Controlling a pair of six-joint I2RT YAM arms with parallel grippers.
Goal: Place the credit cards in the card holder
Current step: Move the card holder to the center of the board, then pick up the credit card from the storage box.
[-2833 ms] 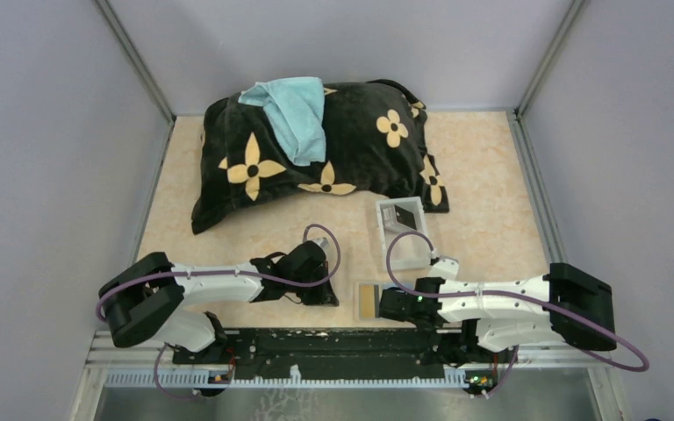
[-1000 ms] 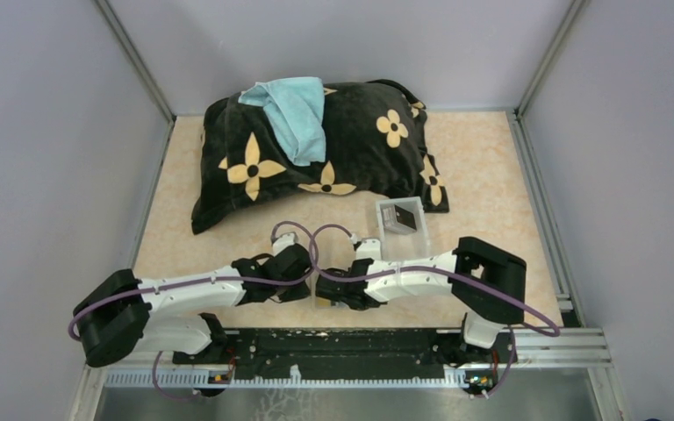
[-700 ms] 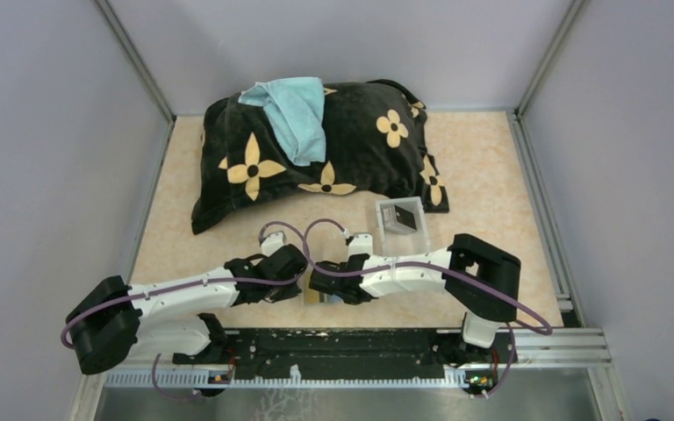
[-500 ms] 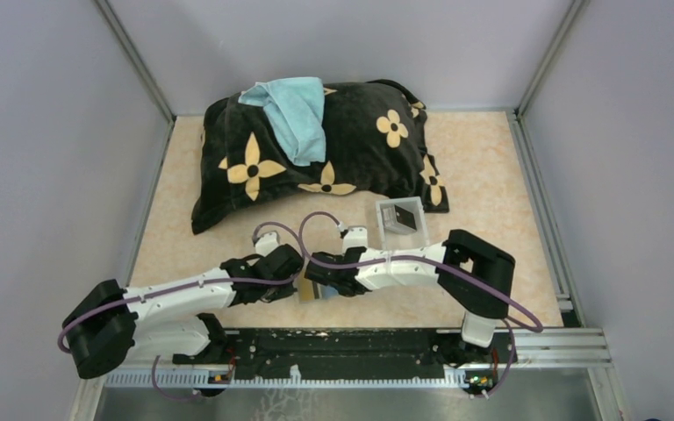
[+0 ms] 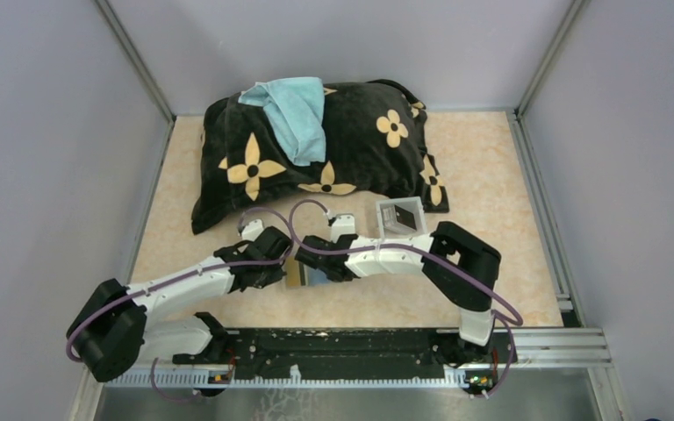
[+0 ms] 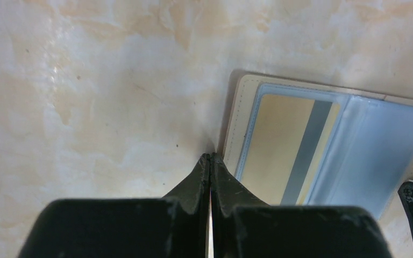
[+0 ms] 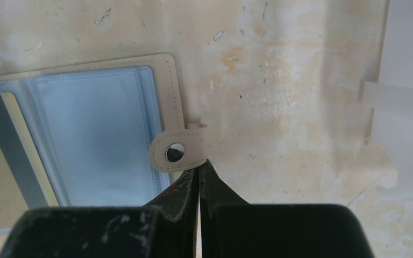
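Grey-walled cell, beige marbled counter (image 5: pixel 491 175). Black velvety pillow with yellow flowers (image 5: pixel 351 149) at the back, teal cloth (image 5: pixel 294 114) draped on it.

Small tan leather-look bifold card holder (image 5: pixel 304 274) lies open and flat near the front, clear sleeves up, right between the two arms.

- **Left end effector** (image 6: pixel 211 157): fingers pressed together, nothing in them. Tips are down at the counter, just beside the holder's left stitched edge.
- **Right end effector** (image 7: pixel 199 164): also pressed together, tips at the lower edge of the round tan snap tab (image 7: pixel 175 152) on the holder's right edge. Can't tell if it touches the tab or just sits beside it; nothing visibly pinched.

One gold-yellow plastic card with a grey stripe (image 6: pixel 271 140) already sits in the left-half sleeve. The right-half sleeve looks empty.

Key geometry: the holder's long axis runs arm to arm, left edge at the left tips and tab edge at the right tips, so the two bracket it.

A dark grey card (image 5: pixel 402 217) lies in the white open plastic tray (image 5: pixel 379 210), behind and to the right of the holder, much nearer the right arm.

My read: the next fetch is the right arm's job, back-right to the tray, while the left pins the holder edge. Risk: the holder slides on the smooth counter when a card is pushed in along that axis.
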